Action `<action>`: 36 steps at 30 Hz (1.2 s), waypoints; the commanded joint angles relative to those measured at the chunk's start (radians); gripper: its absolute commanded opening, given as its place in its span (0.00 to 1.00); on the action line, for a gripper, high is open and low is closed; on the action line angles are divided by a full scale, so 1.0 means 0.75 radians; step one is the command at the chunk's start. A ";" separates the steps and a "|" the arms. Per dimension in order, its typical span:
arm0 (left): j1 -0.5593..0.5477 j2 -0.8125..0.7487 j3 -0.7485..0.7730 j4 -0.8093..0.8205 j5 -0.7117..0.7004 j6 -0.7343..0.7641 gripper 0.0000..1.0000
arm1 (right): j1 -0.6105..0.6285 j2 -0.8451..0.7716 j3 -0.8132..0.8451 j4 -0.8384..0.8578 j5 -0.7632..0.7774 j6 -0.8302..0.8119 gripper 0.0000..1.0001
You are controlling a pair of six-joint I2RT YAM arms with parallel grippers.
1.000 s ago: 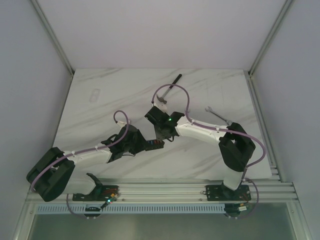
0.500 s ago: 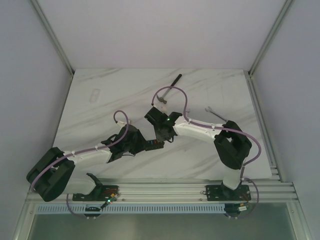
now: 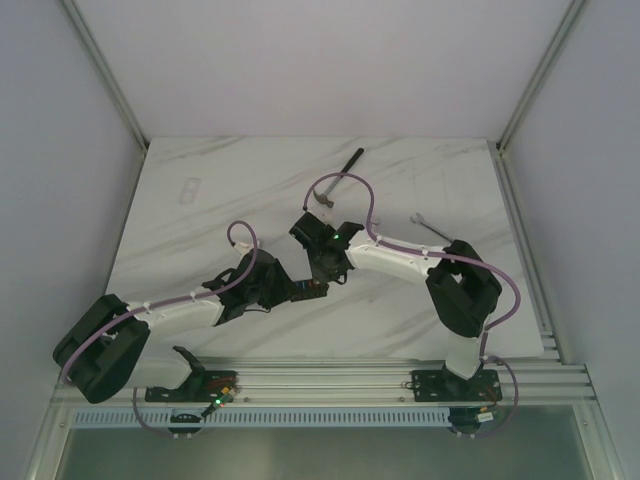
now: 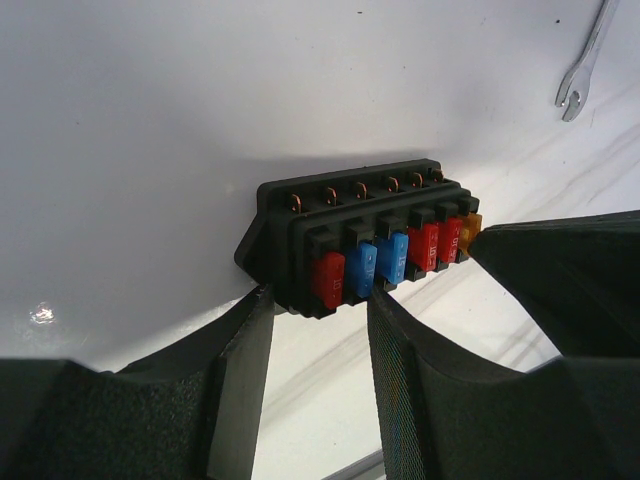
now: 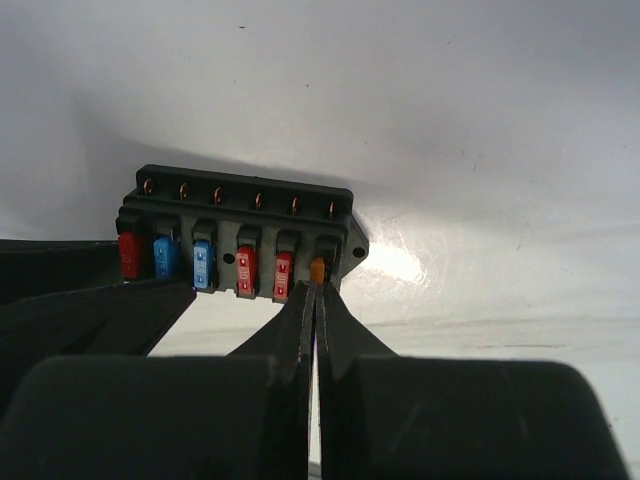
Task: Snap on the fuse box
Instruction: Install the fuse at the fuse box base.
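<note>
The overhead view alone shows both arms meeting mid-table, the left gripper (image 3: 293, 288) and right gripper (image 3: 318, 273) converging on the fuse box (image 3: 310, 289). It is only a dark speck with a trace of colour there. Beyond the right gripper lie a hammer (image 3: 338, 178) and, off to its right, an open-ended wrench (image 3: 432, 229), both well apart from the box on the marble-patterned table (image 3: 200, 250).

The left wrist view shows what the overhead view cannot. The fuse box (image 4: 360, 235) lies with its fuse row facing the camera: red, two blue, two red, then an orange fuse (image 4: 471, 228) at the far end. The left gripper (image 4: 318, 300) has its fingers spread about the box's width. The box lies across the open fingers and runs on past the right one, so it is not grasping the red-fuse end. The wrench (image 4: 585, 60) shows at the top right corner.

The right wrist view sees the fuse box (image 5: 240, 215) from the other side. The right gripper (image 5: 316, 295) is clenched, with only a hairline slit between its fingers. Its tips touch the orange fuse (image 5: 318, 269) at the box's end, just ahead of the jaws. It is unclear whether they pinch the fuse.
</note>
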 commanded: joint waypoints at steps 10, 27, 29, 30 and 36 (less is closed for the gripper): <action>0.009 -0.009 0.002 -0.067 -0.034 -0.005 0.50 | 0.001 0.139 -0.218 -0.201 -0.060 -0.036 0.00; 0.009 -0.024 -0.003 -0.074 -0.041 -0.005 0.51 | -0.008 0.184 -0.248 -0.121 -0.036 -0.063 0.00; 0.008 -0.027 0.003 -0.075 -0.039 -0.005 0.51 | -0.008 0.157 -0.207 -0.098 -0.025 -0.075 0.00; 0.008 -0.029 0.004 -0.076 -0.038 -0.005 0.52 | -0.008 0.146 -0.189 -0.090 -0.016 -0.081 0.00; 0.008 -0.072 0.023 -0.084 -0.050 0.001 0.60 | -0.008 0.019 -0.075 -0.020 0.027 -0.159 0.03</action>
